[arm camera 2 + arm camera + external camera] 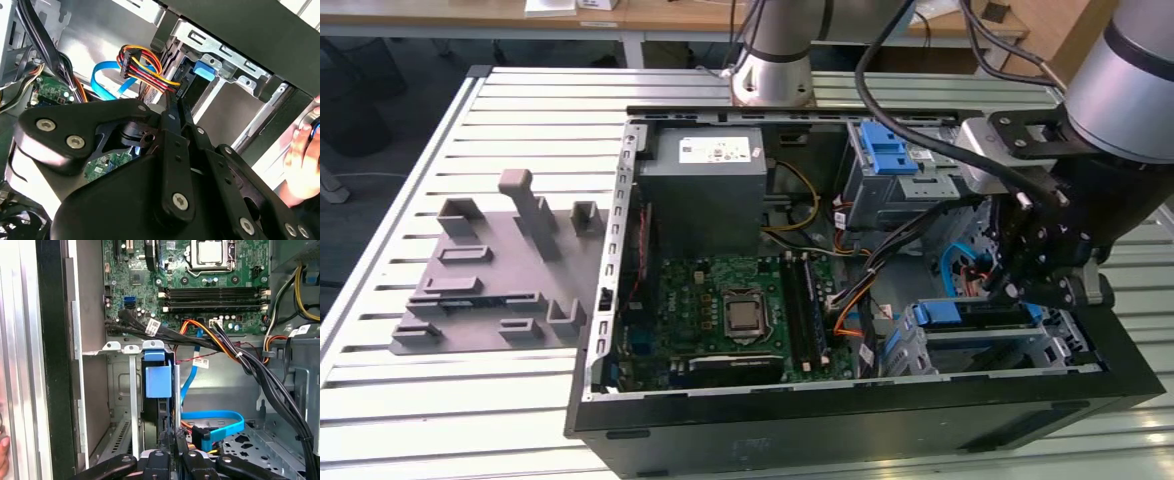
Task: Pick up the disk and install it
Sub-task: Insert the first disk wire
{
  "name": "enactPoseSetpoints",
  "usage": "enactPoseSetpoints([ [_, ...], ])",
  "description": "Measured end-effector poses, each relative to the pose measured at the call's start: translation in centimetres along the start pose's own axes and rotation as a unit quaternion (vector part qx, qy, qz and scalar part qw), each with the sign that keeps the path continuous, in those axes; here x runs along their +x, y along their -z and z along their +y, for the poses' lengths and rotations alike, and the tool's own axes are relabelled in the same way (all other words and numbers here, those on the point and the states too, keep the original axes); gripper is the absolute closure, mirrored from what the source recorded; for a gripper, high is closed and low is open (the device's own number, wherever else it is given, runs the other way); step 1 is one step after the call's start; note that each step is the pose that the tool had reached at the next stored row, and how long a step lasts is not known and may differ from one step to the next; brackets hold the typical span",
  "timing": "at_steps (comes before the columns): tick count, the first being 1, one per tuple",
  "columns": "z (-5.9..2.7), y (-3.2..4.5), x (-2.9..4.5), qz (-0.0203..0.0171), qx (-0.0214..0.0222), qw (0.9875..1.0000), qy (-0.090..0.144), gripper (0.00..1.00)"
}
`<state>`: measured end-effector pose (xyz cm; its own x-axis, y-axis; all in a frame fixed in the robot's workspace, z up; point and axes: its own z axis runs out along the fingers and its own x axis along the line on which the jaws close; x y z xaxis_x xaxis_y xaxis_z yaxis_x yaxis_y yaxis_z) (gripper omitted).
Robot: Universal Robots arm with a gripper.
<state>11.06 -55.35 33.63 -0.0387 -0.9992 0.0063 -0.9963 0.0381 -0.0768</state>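
The gripper [1017, 292] is reaching into the open computer case [854, 420] at the exterior view's right, its fingers nearly closed, probably with something thin between them. The disk [157, 385], in its blue carrier, is sitting edge-on in the metal drive bay [125, 347], just beside the fingertips, with a flat blue cable [215, 422] lying near it
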Motion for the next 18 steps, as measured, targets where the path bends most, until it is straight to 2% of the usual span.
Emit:
enactPoseSetpoints([
  [9,0.13,-0.21,0.07,-0.0001,0.0030,1.0000,0.001,0.84],
  [18,0.25,-0.62,0.09,0.0001,0.0031,1.0000,0.001,0.84],
])
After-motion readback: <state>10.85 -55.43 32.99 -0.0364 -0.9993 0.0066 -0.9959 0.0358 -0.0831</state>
